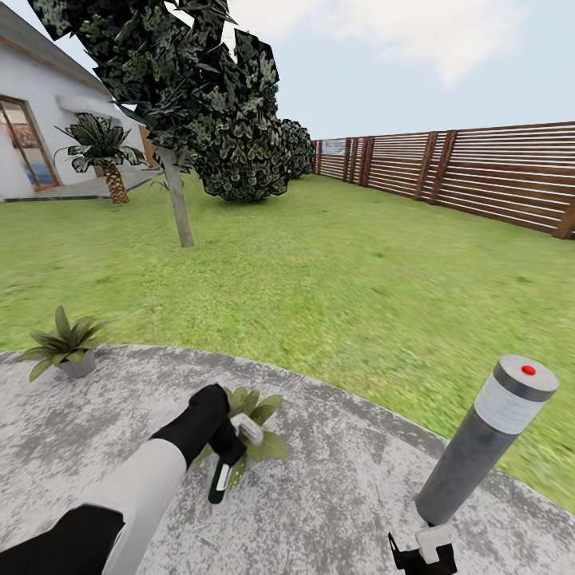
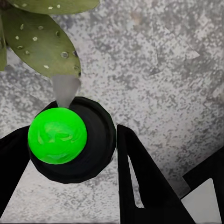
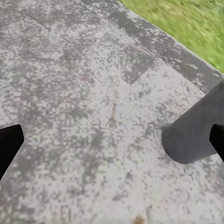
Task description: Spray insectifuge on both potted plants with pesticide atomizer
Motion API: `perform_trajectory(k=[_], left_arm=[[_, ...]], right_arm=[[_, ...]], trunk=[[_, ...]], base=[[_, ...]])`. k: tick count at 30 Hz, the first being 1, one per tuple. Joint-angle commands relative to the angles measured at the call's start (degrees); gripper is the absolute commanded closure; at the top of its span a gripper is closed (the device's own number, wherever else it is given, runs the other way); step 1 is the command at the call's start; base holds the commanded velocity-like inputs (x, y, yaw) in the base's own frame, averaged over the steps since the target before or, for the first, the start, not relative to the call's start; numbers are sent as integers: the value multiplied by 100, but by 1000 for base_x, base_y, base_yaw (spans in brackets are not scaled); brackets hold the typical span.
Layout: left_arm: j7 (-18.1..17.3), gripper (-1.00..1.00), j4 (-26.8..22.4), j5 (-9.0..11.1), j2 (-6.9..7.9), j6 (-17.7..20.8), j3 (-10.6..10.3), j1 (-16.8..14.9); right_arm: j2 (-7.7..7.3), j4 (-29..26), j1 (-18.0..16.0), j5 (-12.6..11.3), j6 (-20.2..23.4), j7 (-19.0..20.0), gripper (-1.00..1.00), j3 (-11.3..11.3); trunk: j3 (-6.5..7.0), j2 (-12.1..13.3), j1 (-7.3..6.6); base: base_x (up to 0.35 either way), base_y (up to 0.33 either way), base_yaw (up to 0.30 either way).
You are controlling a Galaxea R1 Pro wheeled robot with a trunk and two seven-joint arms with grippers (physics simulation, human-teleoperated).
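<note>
My left gripper [image 1: 226, 444] is shut on the pesticide atomizer [image 1: 220, 477], a dark green bottle with a white label, held just above the round grey stone patio [image 1: 335, 495]. Right beneath and behind it sits one potted plant [image 1: 259, 419] with speckled leaves. In the left wrist view the atomizer [image 2: 88, 149] looks round and dark with a bright green ball on it, its grey nozzle aimed at the speckled leaves [image 2: 39, 42], and black fingers [image 2: 140, 186] flank it. The other potted plant [image 1: 65, 349] stands at the patio's left edge. My right gripper [image 1: 423, 555] [image 3: 112, 144] is open, low over the patio.
A tall grey bollard lamp [image 1: 487, 439] stands on the patio close to my right gripper; its base [image 3: 196, 130] is beside one fingertip. Lawn [image 1: 335, 271] stretches beyond, with a thin tree trunk [image 1: 180, 208], bushes, a brown slat fence [image 1: 479, 176] and a house at far left.
</note>
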Motion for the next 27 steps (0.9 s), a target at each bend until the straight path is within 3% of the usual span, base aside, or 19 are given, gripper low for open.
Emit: perform_trajectory(k=[1,10,22,27], left_arm=[[-57,100,4,-55,6,15,-5,14],[-56,100,40,-42,159,-4,-13,134],[-65,100,-52,-9,94,13,30,23],[-57,100,9,-28,154,0,34,115]], right_arm=[[2,4,-3,35,-12,-36,-100,18],[8,3,-3,35,-12,-27,-100,18],[8,3,-3,35,-12,-31,-100,18],[20,3,-3,30,-13,-35,-100,20]], trunk=[[-5,-2,-1],[-5,-2,-1],[-5,-2,-1],[-5,-2,-1]], base=[[0,0,0],[0,0,0],[0,0,0],[0,0,0]])
